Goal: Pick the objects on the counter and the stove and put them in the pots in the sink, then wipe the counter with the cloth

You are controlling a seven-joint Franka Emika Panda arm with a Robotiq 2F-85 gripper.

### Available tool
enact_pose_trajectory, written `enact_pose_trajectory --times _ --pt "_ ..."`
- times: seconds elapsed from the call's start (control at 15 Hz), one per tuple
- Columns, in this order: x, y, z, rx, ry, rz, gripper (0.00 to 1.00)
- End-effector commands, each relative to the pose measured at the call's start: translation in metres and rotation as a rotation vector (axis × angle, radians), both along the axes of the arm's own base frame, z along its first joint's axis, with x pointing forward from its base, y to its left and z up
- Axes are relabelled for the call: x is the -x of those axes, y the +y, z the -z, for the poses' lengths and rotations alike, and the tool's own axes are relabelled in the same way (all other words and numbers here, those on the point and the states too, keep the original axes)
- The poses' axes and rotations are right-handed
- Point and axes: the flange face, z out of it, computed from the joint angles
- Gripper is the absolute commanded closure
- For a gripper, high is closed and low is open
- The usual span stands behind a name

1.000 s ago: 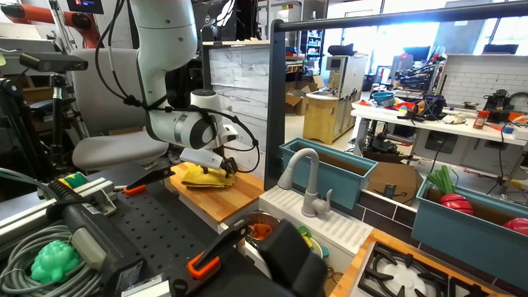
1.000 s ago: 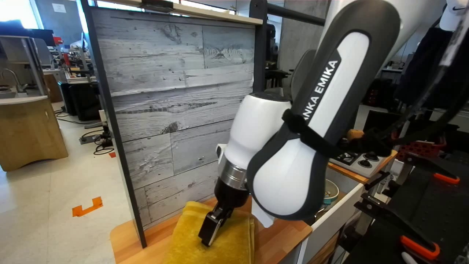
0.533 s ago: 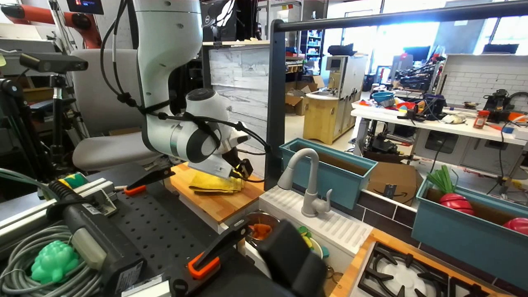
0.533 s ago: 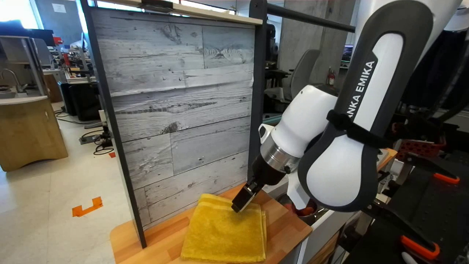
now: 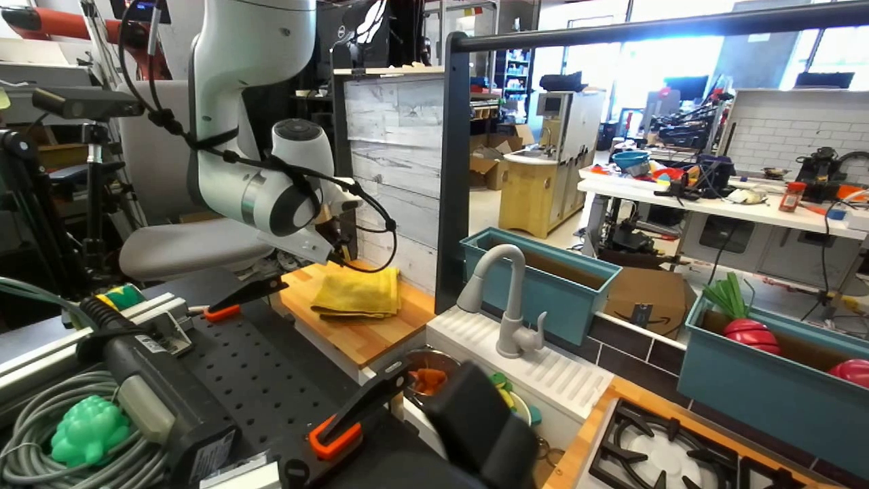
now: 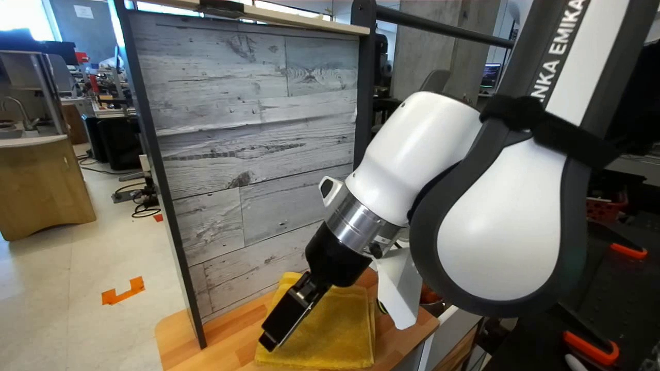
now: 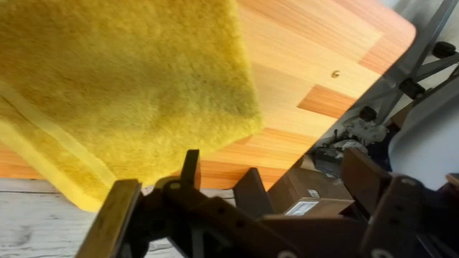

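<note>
The yellow cloth (image 6: pixel 340 327) lies folded on the counter (image 6: pixel 229 341), right beside the plank panel (image 6: pixel 268 154), banded edge set slantwise to it; long axis cannot be determined. The gripper (image 6: pixel 272 341) stands spread wide. Versus one second ago, the cloth has shifted along the panel.

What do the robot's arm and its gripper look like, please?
The arm is white and rounded, with dark trim, pale EMIKA lettering, a silver wrist ring and black cables strapped along it. The gripper is black and angular.
</note>
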Motion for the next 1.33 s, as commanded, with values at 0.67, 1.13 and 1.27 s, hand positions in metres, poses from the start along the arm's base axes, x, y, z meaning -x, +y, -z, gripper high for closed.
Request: enact_pose_trajectory --times 0.67,1.13,1.27 --pt "-0.022 -0.053 0.021 0.101 0.063 0.177 0.00" --pt "-0.025 -0.044 0.028 0.095 0.095 0.164 0.00" --pt "-0.034 -0.049 0.037 0.121 0.122 0.203 0.00"
